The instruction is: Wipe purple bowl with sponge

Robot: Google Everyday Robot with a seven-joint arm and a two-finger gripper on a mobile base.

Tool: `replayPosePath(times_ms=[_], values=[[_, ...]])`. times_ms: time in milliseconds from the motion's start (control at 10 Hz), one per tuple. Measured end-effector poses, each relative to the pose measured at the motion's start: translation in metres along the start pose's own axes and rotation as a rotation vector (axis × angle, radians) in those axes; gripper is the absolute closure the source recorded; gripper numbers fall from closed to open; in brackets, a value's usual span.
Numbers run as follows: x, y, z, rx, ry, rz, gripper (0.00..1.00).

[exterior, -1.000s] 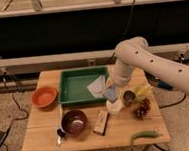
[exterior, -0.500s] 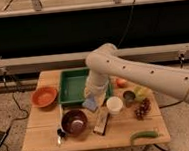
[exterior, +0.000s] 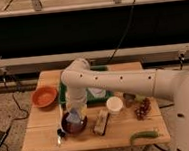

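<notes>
Broadly, the wooden table [exterior: 39, 141] carries everything, and the robot's arm [exterior: 113, 80] bends down over its front left part. A green tray [exterior: 104, 95] sits at the back, with an orange bowl [exterior: 44, 96] beside it. The purple bowl [exterior: 73, 129] lies near the front edge. The gripper [exterior: 74, 111] hangs directly over it, pinched closed on the sponge [exterior: 74, 117], which is still above the bowl. A white cup [exterior: 114, 105] and a tan block [exterior: 101, 122] stand nearby.
</notes>
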Motion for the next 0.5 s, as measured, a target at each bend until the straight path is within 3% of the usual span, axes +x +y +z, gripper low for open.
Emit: replayPosePath(times_ms=[200, 500], values=[[-0.007, 0.007, 0.025, -0.025, -0.024, -0.012, 1.00], [-0.006, 0.007, 0.027, -0.016, -0.038, -0.002, 1.00]])
